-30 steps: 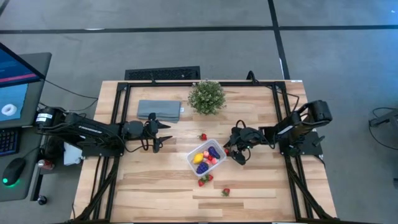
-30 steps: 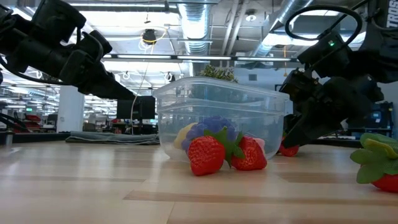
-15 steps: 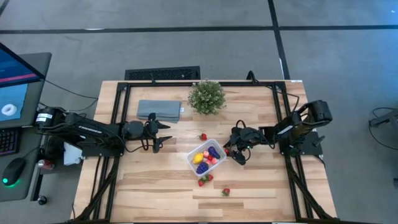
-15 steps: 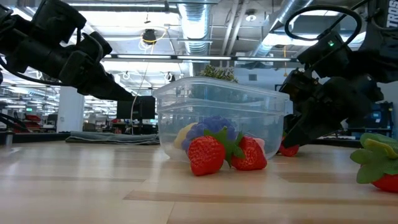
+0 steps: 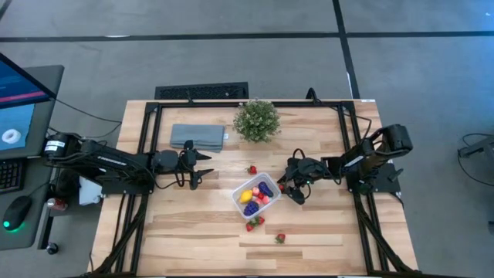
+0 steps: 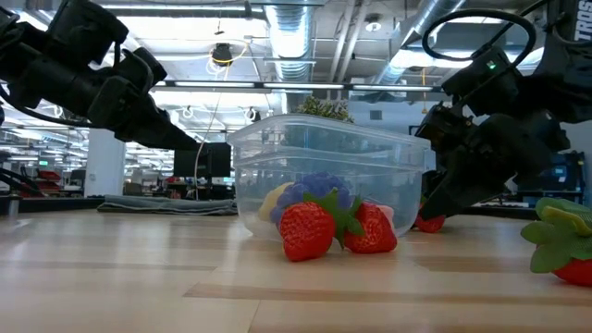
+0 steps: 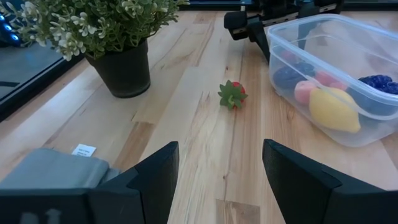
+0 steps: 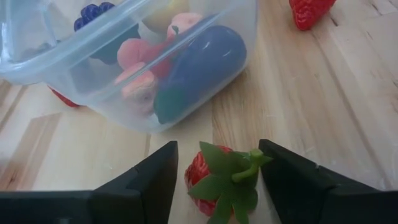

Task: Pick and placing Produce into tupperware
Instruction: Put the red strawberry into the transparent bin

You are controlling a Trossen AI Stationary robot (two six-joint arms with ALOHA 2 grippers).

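The clear tupperware (image 5: 256,194) stands at mid table and holds a yellow piece (image 7: 334,110), purple pieces (image 8: 205,59) and pink ones. My right gripper (image 5: 287,188) is low at its right side, open. A red strawberry (image 8: 216,180) with a green leafy cap rests on the wood between the right gripper's (image 8: 217,158) fingers. One strawberry (image 5: 252,170) lies beyond the box, two strawberries (image 5: 253,223) lie against its near side, and another (image 5: 280,238) lies nearer the front. My left gripper (image 5: 202,168) hangs open above the wood, left of the box.
A green potted plant (image 5: 256,120) stands at the table's far middle, with a folded grey-blue cloth (image 5: 198,137) to its left. Black frame rails (image 5: 147,131) run along the left and right sides. Bare wood lies along the near edge.
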